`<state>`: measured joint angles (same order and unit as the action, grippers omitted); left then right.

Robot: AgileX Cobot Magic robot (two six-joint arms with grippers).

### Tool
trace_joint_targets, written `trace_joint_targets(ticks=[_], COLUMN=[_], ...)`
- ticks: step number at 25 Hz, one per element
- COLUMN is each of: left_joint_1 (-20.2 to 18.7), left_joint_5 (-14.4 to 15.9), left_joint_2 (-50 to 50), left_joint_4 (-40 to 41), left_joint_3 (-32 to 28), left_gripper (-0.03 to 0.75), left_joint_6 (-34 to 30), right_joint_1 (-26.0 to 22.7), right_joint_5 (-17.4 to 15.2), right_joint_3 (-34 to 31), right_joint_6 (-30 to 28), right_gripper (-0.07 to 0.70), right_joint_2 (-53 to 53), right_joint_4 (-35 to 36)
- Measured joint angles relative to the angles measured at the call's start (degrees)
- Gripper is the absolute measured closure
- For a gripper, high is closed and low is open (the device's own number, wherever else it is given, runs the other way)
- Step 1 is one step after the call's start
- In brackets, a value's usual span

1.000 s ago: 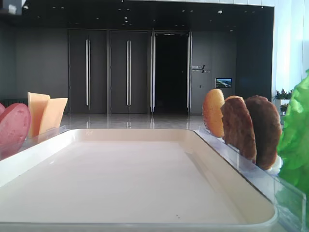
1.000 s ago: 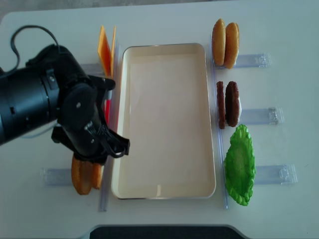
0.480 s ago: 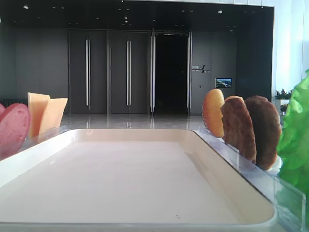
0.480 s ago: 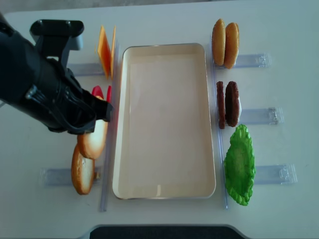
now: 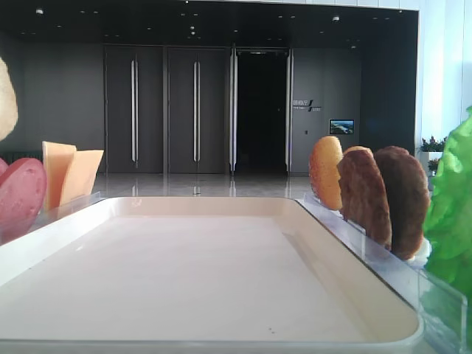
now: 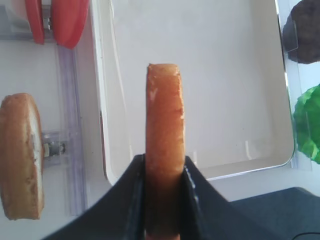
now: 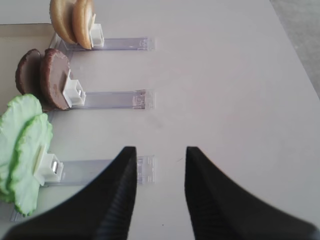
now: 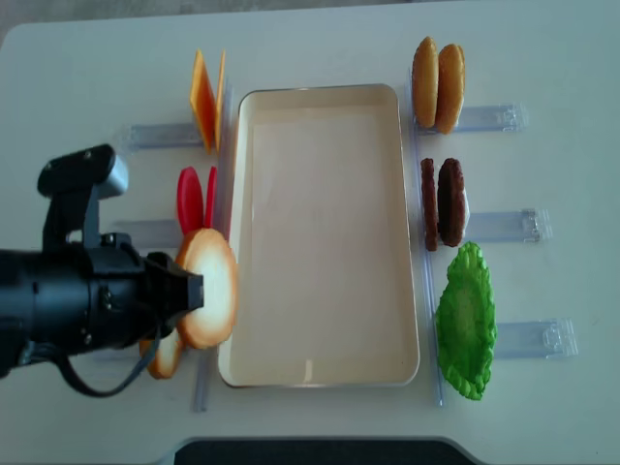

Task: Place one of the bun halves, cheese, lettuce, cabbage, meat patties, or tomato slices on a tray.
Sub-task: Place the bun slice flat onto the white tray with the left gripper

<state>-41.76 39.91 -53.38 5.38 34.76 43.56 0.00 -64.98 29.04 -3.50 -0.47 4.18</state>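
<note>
The left hand (image 6: 163, 172) is clamped on a bun half (image 8: 207, 288), its two dark fingers (image 6: 131, 200) pressing the bread edge-on from both sides. In the overhead view the bun shows its pale face with a browned rim and hangs over the near left rim of the tray (image 8: 320, 380), partly above the tray's edge and partly above the clear plastic rail beside it. Just behind the hand, half hidden under it, a second bun half (image 8: 163, 356) stands in its holder on the table (image 8: 310, 426). Ahead of the hand on the same side stand two red tomato slices (image 8: 190, 199), and farther on, two cheese slices (image 8: 202, 99).

Across the tray from the hand, on its far side, lie the lettuce (image 8: 466, 324), then two dark meat patties (image 8: 443, 202), then another pair of bun halves (image 8: 438, 83), each set in a clear holder.

The right hand (image 7: 159, 192) hovers over bare table well apart from the left one, jaws parted and gripping nothing, with the lettuce, patties and buns off to its left.
</note>
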Motion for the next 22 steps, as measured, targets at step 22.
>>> trace_joint_targets(ticks=[22], left_joint_1=[0.0], left_joint_5=[-35.0], left_joint_2=[-18.1], left_joint_4=[-22.3], left_joint_3=[-5.8], left_gripper=[0.595], left_joint_6=[-9.1], right_joint_1=[0.0], right_joint_5=[0.0], right_joint_3=[0.0], right_joint_6=[0.0], right_gripper=[0.397], right_joint_2=[0.0], right_joint_4=[0.0])
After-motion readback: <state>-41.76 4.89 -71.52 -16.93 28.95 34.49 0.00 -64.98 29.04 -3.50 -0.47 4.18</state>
